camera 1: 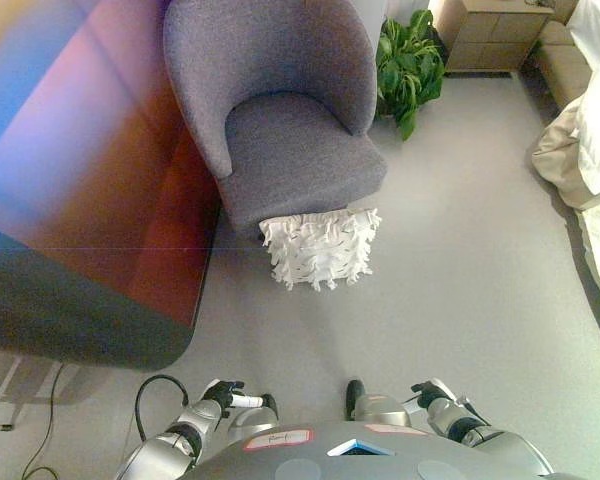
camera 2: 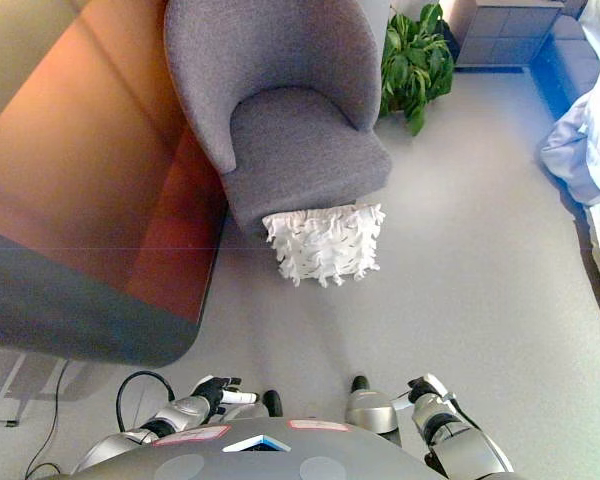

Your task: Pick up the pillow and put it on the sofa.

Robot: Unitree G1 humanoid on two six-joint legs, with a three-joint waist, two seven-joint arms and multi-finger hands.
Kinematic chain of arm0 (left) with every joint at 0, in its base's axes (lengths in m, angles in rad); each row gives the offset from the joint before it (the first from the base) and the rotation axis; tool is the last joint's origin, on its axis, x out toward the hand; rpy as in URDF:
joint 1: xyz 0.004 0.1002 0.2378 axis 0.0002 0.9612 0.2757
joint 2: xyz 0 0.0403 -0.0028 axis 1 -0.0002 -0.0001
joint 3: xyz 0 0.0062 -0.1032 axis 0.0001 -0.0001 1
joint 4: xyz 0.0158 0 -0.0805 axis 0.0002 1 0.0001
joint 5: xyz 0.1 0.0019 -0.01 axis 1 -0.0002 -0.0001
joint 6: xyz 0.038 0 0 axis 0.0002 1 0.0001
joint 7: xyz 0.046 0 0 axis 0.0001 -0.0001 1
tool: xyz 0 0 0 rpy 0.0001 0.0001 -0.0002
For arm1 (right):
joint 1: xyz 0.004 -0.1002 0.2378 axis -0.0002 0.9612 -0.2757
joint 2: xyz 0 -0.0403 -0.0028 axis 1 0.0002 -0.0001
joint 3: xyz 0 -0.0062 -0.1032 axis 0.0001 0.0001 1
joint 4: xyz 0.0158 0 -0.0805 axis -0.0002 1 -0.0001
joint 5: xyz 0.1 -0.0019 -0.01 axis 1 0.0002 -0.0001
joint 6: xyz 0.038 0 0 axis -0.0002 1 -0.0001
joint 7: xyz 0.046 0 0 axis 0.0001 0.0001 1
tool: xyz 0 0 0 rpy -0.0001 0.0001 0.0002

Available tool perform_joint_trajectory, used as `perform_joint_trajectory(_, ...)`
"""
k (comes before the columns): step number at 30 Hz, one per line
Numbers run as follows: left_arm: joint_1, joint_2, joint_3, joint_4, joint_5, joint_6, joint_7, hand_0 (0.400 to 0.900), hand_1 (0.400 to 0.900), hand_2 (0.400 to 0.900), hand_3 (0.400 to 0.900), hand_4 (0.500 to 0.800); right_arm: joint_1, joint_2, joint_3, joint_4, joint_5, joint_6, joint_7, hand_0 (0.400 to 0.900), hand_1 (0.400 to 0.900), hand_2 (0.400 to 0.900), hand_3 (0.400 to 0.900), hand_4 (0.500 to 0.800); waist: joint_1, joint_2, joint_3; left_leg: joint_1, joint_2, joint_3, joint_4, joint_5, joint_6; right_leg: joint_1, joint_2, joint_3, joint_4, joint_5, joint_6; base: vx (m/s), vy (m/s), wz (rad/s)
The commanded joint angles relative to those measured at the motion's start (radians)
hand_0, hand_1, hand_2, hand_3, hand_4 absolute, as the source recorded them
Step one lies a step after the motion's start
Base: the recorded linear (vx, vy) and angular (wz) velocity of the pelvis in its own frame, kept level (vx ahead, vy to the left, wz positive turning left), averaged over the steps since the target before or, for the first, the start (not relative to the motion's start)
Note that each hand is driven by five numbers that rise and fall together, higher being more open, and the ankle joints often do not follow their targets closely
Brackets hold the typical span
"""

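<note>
Grey floor (camera 1: 460, 300) lies all around us. Our left hand (camera 1: 225, 395) and right hand (camera 1: 432, 393) hang low by our sides, fingers spread open, holding nothing. Far ahead of both hands, the white pillow (camera 1: 320, 247) leans on the front of the grey sofa chair (camera 1: 280, 110). We think its floppy frills could slip from our fingers. We might also bump the chair when reaching.
</note>
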Motion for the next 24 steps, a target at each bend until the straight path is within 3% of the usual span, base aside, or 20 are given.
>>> perform_joint_trajectory(1, -0.057, 0.005, -0.028, 0.031, -0.026, 0.011, 0.007, 0.9, 0.9, 0.9, 0.9, 0.8, -0.059, -0.001, 0.037, 0.046, 0.028, 0.015, 0.001, 0.9, 0.9, 0.9, 0.9, 0.8, -0.001, -0.023, 0.021, -0.021, -0.118, 0.013, 0.0, -0.009, 0.101, -0.031, 0.043, 0.064, 0.08, -0.045, 0.017, 0.0, 0.0, 0.0)
perform_joint_trajectory(6, -0.063, 0.008, -0.031, 0.019, -0.023, 0.015, -0.022, 0.9, 0.9, 0.9, 0.9, 0.8, -0.058, -0.007, 0.036, 0.034, 0.024, 0.014, 0.002, 0.9, 0.9, 0.9, 0.9, 0.8, -0.004, -0.022, 0.028, -0.023, -0.118, 0.016, 0.001, -0.008, 0.102, -0.035, 0.047, 0.07, 0.082, -0.044, 0.015, 0.0, 0.0, 0.0)
perform_joint_trajectory(20, -0.076, 0.005, -0.054, 0.009, -0.03, 0.015, -0.01, 0.9, 0.9, 0.9, 0.9, 0.8, -0.063, -0.007, 0.051, 0.011, 0.039, 0.038, 0.001, 0.9, 0.9, 0.9, 0.9, 0.8, -0.012, -0.021, 0.038, -0.034, -0.107, 0.021, 0.004, -0.005, 0.1, -0.048, 0.065, 0.081, 0.084, -0.051, 0.003, 0.01, -0.026, 0.02)
perform_joint_trajectory(24, -0.076, 0.002, -0.056, 0.011, -0.027, 0.01, -0.005, 0.9, 0.9, 0.9, 0.9, 0.8, -0.067, -0.006, 0.05, 0.01, 0.055, 0.075, -0.024, 0.9, 0.9, 0.9, 0.9, 0.8, -0.014, -0.022, 0.042, -0.036, -0.103, 0.023, 0.006, -0.003, 0.098, -0.048, 0.071, 0.081, 0.081, -0.051, 0.001, 0.0, -0.046, -0.02)
